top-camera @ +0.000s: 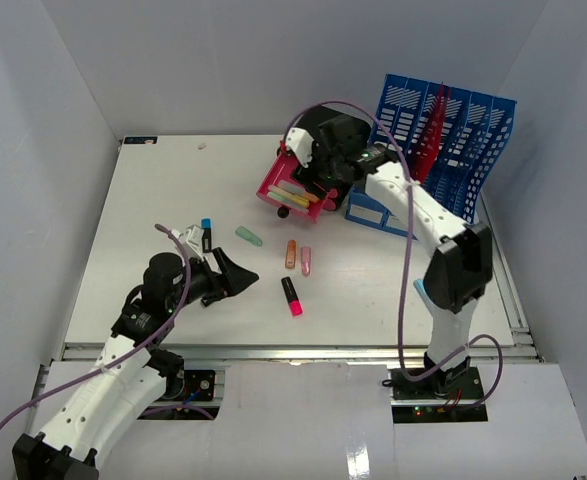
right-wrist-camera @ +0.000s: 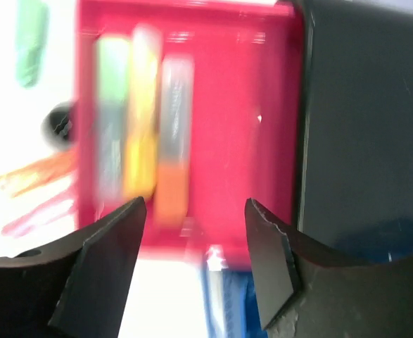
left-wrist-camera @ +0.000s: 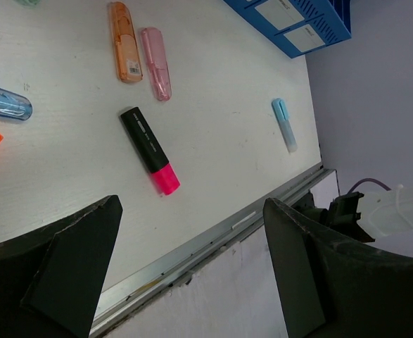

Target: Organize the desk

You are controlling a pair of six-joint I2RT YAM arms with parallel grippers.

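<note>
The white desk [top-camera: 153, 200] holds loose markers: a green one [top-camera: 249, 236], an orange one [top-camera: 290, 253], a pink one [top-camera: 305, 260], a black-and-pink highlighter [top-camera: 291, 295] and a blue-capped one [top-camera: 205, 232]. A pink tray [top-camera: 278, 180] at the back has several markers lying in it [right-wrist-camera: 141, 120]. My right gripper [top-camera: 311, 182] hovers over the tray [right-wrist-camera: 234, 105], open, with nothing between its fingers [right-wrist-camera: 195, 232]. My left gripper [top-camera: 238, 272] is well above the desk's front left, wide open and empty [left-wrist-camera: 192, 239]. The black-and-pink highlighter [left-wrist-camera: 150, 149] lies just ahead of it.
A blue file rack [top-camera: 443, 140] stands at the back right, right of the tray. A light blue marker [left-wrist-camera: 284, 124] lies near the front rail [left-wrist-camera: 213, 232], by the right arm. Pale grey walls enclose the desk.
</note>
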